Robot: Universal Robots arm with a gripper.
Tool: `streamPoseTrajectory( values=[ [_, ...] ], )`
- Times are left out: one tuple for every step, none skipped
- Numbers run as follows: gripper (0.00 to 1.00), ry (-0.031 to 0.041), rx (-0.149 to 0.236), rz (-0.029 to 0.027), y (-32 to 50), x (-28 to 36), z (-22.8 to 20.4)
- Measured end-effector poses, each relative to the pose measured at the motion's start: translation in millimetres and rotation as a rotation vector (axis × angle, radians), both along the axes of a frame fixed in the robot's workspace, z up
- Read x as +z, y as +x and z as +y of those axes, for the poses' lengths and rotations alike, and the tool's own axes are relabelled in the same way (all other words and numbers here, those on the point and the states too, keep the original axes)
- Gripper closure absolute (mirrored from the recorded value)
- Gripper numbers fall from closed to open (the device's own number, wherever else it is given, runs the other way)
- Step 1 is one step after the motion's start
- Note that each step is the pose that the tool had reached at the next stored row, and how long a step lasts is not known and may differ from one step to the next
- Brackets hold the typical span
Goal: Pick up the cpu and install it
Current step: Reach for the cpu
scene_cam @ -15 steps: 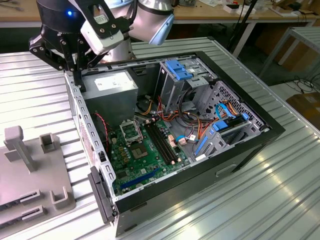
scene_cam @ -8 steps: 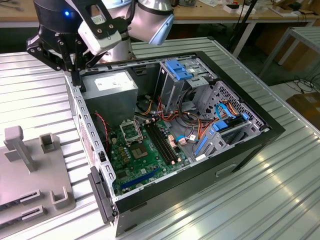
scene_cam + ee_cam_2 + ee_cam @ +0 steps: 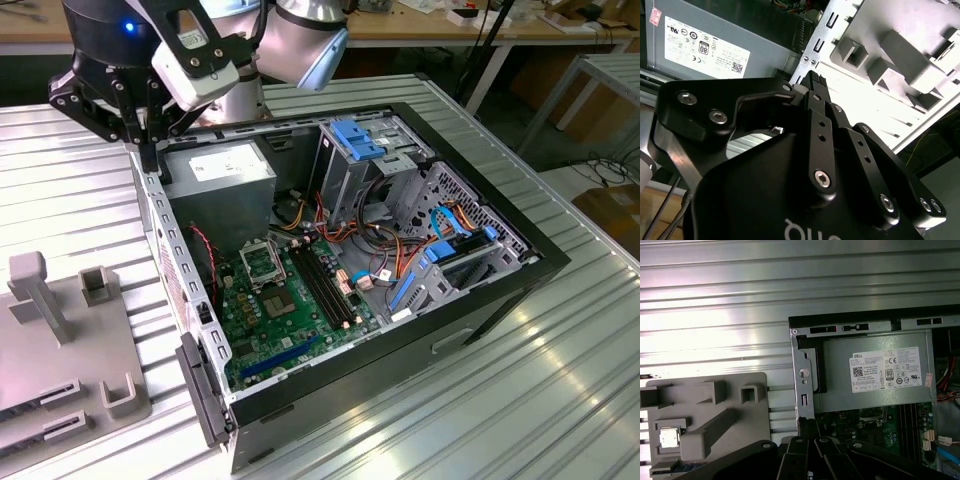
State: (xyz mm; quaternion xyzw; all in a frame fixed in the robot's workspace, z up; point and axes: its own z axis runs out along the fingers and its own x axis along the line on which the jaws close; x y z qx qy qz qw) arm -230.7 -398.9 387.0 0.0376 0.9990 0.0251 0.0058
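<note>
Over on the exterior view's left, a grey moulded holder [image 3: 100, 345] sits on the ribbed metal table [image 3: 560, 380], all posts and pockets. In the first wrist view one of its pockets cradles the cpu [image 3: 669, 437], a little silvery square lying flat, well apart from the arm's tip. By the look of it, it is not yet picked up.

Next along, the pincer [image 3: 150, 155] hangs point-down above the rim of the open computer case [image 3: 350, 405], just beside the grey power-supply box [image 3: 220, 172]. Its fingers look pressed together into one narrow black tip, with nothing between them that I can make out. Both wrist views show the same closed point.

Further right, down on the green board [image 3: 290, 310], the square metal-framed socket [image 3: 262, 262] shows a dark centre, so I take it to be vacant. Beyond it a tangle of coloured cables [image 3: 385, 255] runs toward the blue-tabbed drive bays [image 3: 355, 140].

As for the chip, I'd judge it light and rigid but delicate. Its smooth metal lid could slip, and its underside shouldn't be scraped. Lying low in its pocket it offers only thin edges, so two opposite sides seem the place to pinch it, gently and squarely, keeping it level.
</note>
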Motion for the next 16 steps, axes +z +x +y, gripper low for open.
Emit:
streamPoseTrajectory(
  values=[
    [0.89, 0.0, 0.0, 0.0, -0.3, 0.0, 0.0],
    [0.89, 0.0, 0.0, 0.0, -0.8, 0.0, 0.0],
    [0.89, 0.0, 0.0, 0.0, -1.2, 0.0, 0.0],
    [0.89, 0.0, 0.0, 0.0001, -1.6, 0.0, 0.0],
    [0.89, 0.0, 0.0, 0.0, -2.2, 0.0, 0.0],
    [0.89, 0.0, 0.0, 0.0, -2.7, 0.0, 0.0],
    [0.89, 0.0, 0.0, 0.0, -3.0, 0.0, 0.0],
    [0.89, 0.0, 0.0, 0.0, -3.4, 0.0, 0.0],
    [0.89, 0.0001, 0.0, 0.0, -3.8, 0.0, 0.0],
    [0.89, 0.0001, 0.0, 0.0, -4.3, 0.0, 0.0],
    [0.89, 0.0, 0.0, 0.0, -4.8, 0.0, 0.0],
    [0.89, 0.0001, 0.0, 0.0, -5.1, 0.0, 0.0],
    [0.89, 0.0, 0.0, 0.0, -5.7, 0.0, 0.0],
    [0.89, 0.0001, 0.0, 0.0, -6.2, 0.0, 0.0],
    [0.89, 0.0, 0.0, 0.0, -6.8, 0.0, 0.0],
    [0.89, 0.0, 0.0, 0.0001, -7.3, 0.0, 0.0]
  ],
)
